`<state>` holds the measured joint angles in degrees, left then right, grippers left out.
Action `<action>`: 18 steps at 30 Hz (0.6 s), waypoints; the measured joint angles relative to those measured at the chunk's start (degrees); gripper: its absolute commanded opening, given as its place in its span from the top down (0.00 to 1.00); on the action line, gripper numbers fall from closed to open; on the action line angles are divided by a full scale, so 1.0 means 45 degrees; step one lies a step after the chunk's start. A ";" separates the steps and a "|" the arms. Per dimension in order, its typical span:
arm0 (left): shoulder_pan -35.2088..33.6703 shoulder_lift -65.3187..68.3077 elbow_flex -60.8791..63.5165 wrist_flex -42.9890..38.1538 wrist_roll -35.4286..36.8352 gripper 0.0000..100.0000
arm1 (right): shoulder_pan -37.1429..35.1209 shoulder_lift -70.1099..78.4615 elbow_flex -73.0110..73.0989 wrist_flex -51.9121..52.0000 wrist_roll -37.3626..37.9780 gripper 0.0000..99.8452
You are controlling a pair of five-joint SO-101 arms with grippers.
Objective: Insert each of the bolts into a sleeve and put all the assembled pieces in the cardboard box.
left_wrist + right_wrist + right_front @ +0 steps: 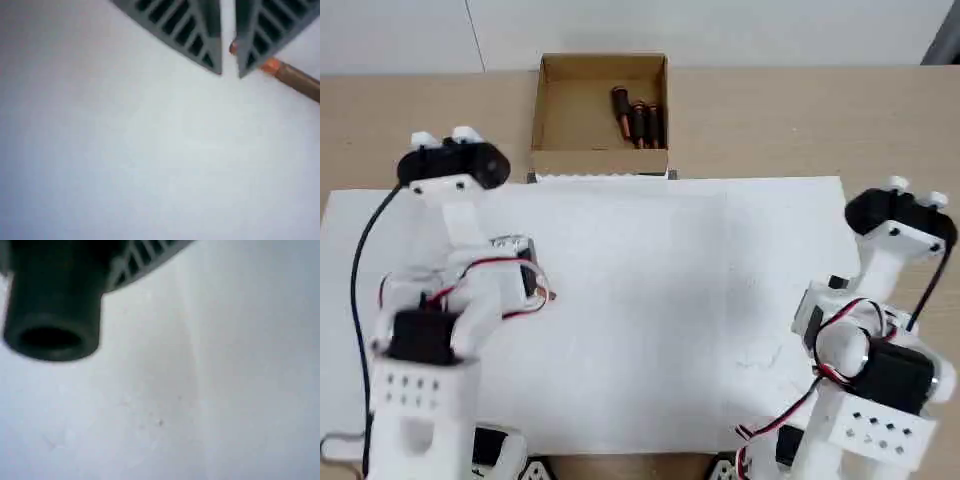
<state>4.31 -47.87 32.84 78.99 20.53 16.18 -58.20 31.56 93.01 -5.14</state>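
Observation:
My left gripper (229,72) hangs just above the white sheet, nearly shut and empty, over a copper bolt (295,81) whose shaft sticks out past the grey fingers (200,35). In the high view that gripper (542,292) sits at the left of the sheet, with the bolt's tip (551,295) showing. My right gripper (75,270) is shut on a black sleeve (50,310) whose open end faces the camera. From above, the right gripper (832,287) is low at the sheet's right side. The cardboard box (548,110) stands at the table's far edge and holds three assembled pieces (638,120).
A white sheet (680,300) covers the table between the two arms. The left arm's base (415,390) and the right arm's base (875,400) stand at the near corners. Bare wooden table (770,110) runs beside the box.

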 measured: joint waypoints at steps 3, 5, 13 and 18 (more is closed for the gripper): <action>0.0000 0.1133 -0.0274 0.0645 0.1621 0.99 | 0.0293 0.0000 0.0000 0.0000 0.0000 1.00; 0.0000 0.1778 -0.0274 0.0977 0.2755 0.99 | 0.0391 0.0000 0.0000 0.0000 0.0000 1.00; 0.0000 0.4396 -0.0274 0.1446 0.4708 0.99 | 0.0430 0.0000 0.0000 0.0000 0.0000 1.00; -0.1270 0.6466 -0.0742 0.1368 0.5275 0.99 | 0.0430 0.0000 0.0000 0.0000 0.0000 1.00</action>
<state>-1.41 -18.77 29.49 85.14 44.26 18.11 -58.20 31.56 93.01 -5.14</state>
